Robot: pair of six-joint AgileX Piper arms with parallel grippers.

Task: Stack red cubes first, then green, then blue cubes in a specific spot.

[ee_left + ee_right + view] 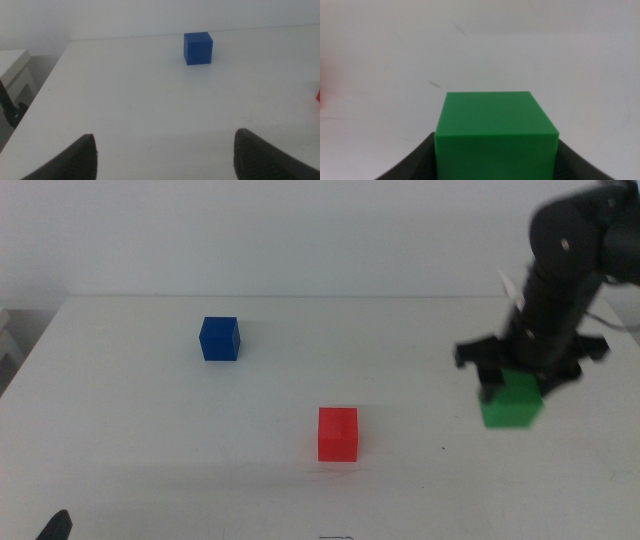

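Note:
The green cube [512, 408] is at the right side of the table, between the jaws of my right gripper [512, 385], which holds it from above. In the right wrist view the green cube [495, 132] fills the gap between the jaws of the right gripper [495, 162], which are shut on it. It hangs clear of the table. The red cube [338, 433] stands alone at the front middle. The blue cube [219, 338] [198, 48] stands at the back left. My left gripper [165, 155] waits open and empty at the front left. The spot bears no mark that I can pick out.
The white table [130, 440] runs to a pale wall at the back. Its left edge [47, 85] drops off beside a white piece of furniture. A sliver of the red cube [318, 95] shows at the edge of the left wrist view. The left gripper's tip [55, 526] shows at the bottom left.

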